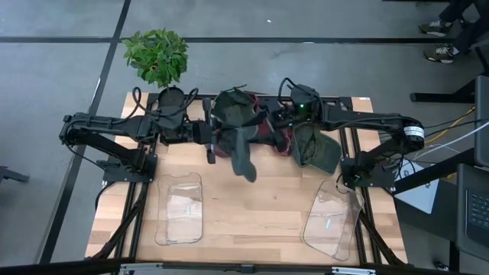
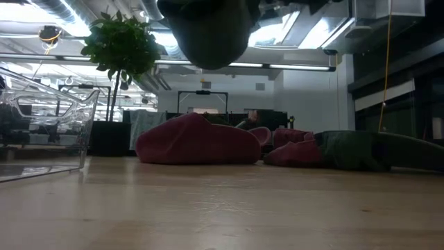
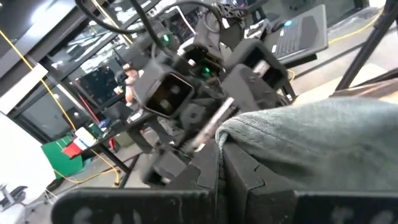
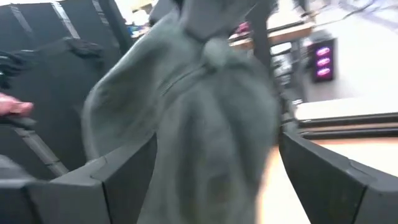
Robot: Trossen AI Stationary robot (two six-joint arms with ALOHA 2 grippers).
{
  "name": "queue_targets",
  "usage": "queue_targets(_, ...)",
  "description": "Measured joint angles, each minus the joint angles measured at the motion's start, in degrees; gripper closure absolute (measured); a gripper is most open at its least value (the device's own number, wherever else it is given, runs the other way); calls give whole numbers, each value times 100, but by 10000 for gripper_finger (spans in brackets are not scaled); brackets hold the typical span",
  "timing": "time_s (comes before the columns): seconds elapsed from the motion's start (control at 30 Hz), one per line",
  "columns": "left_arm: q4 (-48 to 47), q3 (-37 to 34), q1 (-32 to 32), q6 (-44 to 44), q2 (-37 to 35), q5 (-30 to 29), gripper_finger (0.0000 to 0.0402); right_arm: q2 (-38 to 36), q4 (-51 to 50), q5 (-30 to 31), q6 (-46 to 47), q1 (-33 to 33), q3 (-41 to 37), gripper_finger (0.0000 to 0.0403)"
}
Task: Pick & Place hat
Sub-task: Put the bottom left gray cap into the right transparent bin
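A dark green hat (image 1: 235, 126) is in the air over the table's far middle, and its brim (image 1: 246, 164) hangs toward the near edge. In the low view this hat (image 2: 208, 31) is clear of the wood. My left gripper (image 1: 209, 131) is at its left side, shut on it. My right gripper (image 1: 269, 119) is at its right side, open. In the right wrist view its fingers (image 4: 118, 177) stand on either side of the hat's cloth (image 4: 199, 124); I cannot tell whether they touch it. My left gripper pinches an edge of the green hat's cloth (image 3: 239, 134) between its two fingers (image 3: 208, 180). It comes in roughly level from the table's left. The hat is lifted clear, and its brim droops below the hold.
Maroon hats (image 1: 271, 139) (image 2: 198, 139) and another dark green hat (image 1: 315, 149) (image 2: 368, 149) lie on the table's far part. Two clear bins (image 1: 179, 208) (image 1: 332, 221) stand near the near edge. A potted plant (image 1: 157, 55) is beyond the far left edge. Bare wood (image 1: 256, 210) lies between the bins.
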Motion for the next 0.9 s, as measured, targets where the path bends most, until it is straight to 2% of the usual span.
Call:
queue_targets(0.13,73,0,32,2,0,26,399,112,241,-150,191,38,0,68)
queue_targets(0.4,371,1,32,13,120,42,398,334,640,8,197,201,0,69)
queue_targets(0.5,340,1,32,12,162,42,398,338,580,-1,199,202,0,83)
queue_targets(0.67,345,1,28,10,155,-71,398,336,583,-34,198,199,0,158)
queue_targets(0.8,348,1,15,-36,140,-139,396,335,581,-100,197,199,0,247)
queue_targets(0.9,345,1,15,-384,140,-151,389,334,578,-160,162,199,0,318)
